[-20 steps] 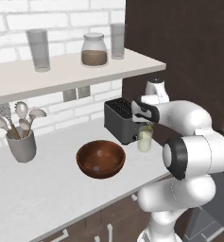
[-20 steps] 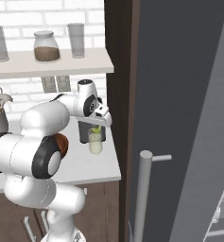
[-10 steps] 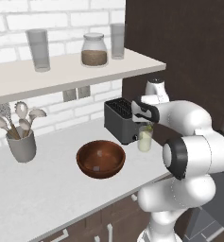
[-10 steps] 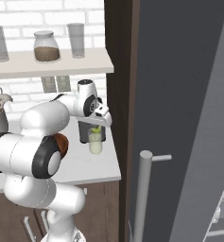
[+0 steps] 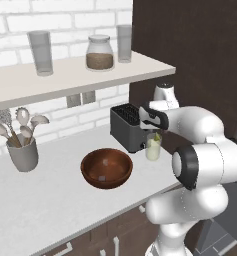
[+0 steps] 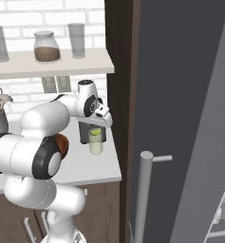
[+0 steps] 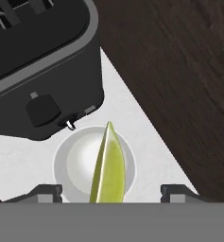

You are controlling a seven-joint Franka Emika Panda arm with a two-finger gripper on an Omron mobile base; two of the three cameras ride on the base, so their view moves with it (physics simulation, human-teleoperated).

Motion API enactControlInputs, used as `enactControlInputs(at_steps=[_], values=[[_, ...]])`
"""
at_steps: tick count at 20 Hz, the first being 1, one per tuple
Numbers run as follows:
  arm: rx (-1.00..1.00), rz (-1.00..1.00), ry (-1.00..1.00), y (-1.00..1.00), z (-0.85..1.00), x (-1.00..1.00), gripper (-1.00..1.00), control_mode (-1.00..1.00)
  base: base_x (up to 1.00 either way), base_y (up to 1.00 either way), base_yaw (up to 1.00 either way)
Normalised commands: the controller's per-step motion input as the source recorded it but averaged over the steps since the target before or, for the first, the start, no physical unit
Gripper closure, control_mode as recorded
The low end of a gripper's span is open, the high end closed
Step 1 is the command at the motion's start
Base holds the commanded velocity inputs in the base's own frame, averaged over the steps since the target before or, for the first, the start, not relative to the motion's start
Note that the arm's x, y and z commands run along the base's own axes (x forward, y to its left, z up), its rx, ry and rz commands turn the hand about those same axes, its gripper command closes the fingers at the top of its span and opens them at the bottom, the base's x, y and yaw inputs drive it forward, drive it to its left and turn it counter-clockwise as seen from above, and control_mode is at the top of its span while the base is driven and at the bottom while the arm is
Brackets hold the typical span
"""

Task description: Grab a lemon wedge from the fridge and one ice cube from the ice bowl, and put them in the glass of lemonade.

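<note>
A: Jaws (image 7: pixel 107 191) spread wide, we'd say. In the hand view the two dark tips sit far apart at the bottom, w/ the lemon wedge (image 7: pixel 108 165) between them and touching neither.

B: Agreed. Wedge is a slim yellow-green sliver, pointed at the top, pale edge down one side. It stands over the round mouth of the glass of lemonade (image 7: pixel 94 163). We can't tell if it's in the liquid or hanging just above.

A: Glass looks clear, round rim, milky pale-yellow fill. In the left base view the same glass (image 5: pixel 153 147) stands on the bench (image 5: pixel 50 200) just beside the toaster's (image 5: pixel 127 125) front corner, directly under the hand (image 5: pixel 155 117).

B: Toaster: matte black box, rounded edges, a knob and a small lever on the face nearest the glass. Bench is smooth pale grey-white.

A: Ice bowl (image 5: pixel 107 168) is glossy reddish-brown wood, wide and shallow, left of the glass, apart from it. We see a small pale ice cube (image 5: pixel 105 162) or two inside; too small to count for sure.

B: Right base view: glass (image 6: pixel 96 141) near the bench's right end, close to the dark brown cabinet side (image 6: pixel 118 71). Fridge (image 6: pixel 180 118) is matte grey, w/ a long silver bar handle (image 6: pixel 141 194), right of that.
</note>
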Motion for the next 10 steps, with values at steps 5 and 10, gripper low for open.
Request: enactControlInputs(at_steps=[5, 10], values=[[0.01, 0.00, 0.00, 0.00, 0.08, 0.00, -1.00, -1.00, 0.00, 0.00, 0.00], [0.08, 0.00, -0.06, 0.00, 0.34, 0.00, -1.00, -1.00, 0.00, 0.00, 0.00]])
